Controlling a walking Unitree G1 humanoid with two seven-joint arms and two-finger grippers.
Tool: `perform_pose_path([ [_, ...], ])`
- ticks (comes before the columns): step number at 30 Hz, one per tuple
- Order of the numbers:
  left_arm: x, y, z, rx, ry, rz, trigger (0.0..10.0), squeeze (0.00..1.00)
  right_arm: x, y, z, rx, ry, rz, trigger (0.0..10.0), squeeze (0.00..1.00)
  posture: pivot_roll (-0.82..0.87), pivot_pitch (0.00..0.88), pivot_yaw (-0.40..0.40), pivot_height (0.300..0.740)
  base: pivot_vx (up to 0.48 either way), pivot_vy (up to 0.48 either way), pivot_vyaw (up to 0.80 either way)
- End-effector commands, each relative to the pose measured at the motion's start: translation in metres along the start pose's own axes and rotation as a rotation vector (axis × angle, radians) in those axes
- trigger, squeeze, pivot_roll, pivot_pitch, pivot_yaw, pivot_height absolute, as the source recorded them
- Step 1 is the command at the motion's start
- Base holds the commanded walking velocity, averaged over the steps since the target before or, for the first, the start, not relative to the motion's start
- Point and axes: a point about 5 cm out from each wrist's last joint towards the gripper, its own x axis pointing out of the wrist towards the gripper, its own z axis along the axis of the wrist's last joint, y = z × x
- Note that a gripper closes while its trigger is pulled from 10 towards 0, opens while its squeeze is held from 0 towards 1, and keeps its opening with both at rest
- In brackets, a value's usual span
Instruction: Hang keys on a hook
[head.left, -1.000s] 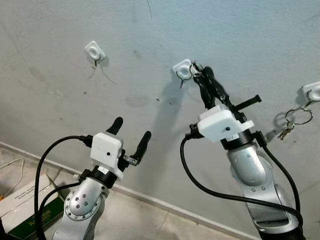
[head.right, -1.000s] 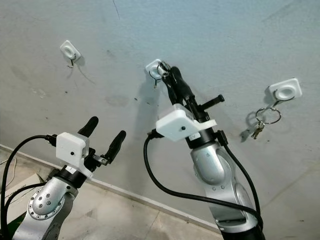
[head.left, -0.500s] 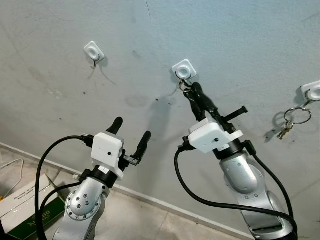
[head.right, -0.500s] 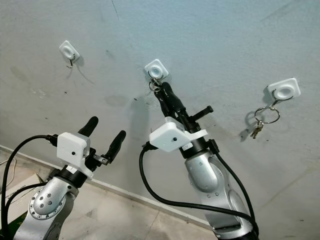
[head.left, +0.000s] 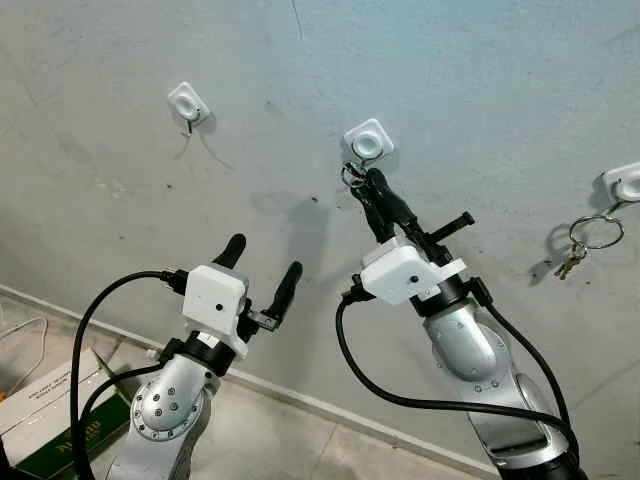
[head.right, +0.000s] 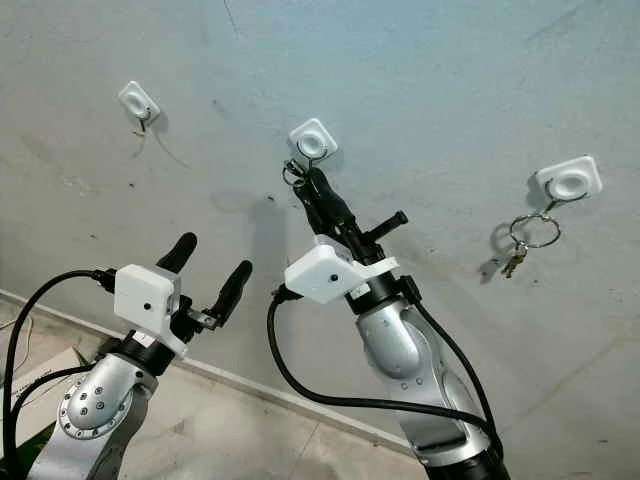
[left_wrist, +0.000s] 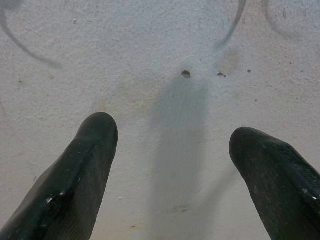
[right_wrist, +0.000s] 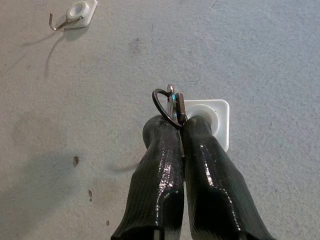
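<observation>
right gripper (head.left: 362, 183) closed on the keys (right_wrist: 170, 106), ring just below the middle hook (head.left: 367, 143) on the wall | left gripper (head.left: 260, 265) open, idle | risk: ring not yet over the hook (seems so); releasing now drops the keys

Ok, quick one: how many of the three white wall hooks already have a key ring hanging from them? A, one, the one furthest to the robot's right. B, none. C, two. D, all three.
A: a key ring with keys hangs from the right hook, while the left hook is bare and the keys by the middle hook sit pinched in the right gripper.
</observation>
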Motion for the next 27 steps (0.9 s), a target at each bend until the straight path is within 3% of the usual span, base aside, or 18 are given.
perform_pose_path([
  [1,-0.001,0.000,-0.001,0.002,0.011,-0.001,10.0,0.00,0.003,0.002,0.004,0.002,-0.023,0.005,10.0,0.00,0.04,0.074,0.029,0.740,0.000,0.000,0.00],
  [14,-0.002,-0.001,-0.002,0.001,0.014,-0.001,10.0,0.00,0.012,-0.001,-0.004,-0.014,-0.021,-0.017,10.0,0.00,0.04,0.077,0.027,0.740,0.000,0.000,0.00],
  [27,-0.001,-0.001,-0.002,0.001,0.015,-0.007,10.0,0.00,0.002,0.010,-0.020,0.037,0.060,0.031,10.0,0.00,0.04,0.078,0.031,0.740,0.000,0.000,0.00],
])
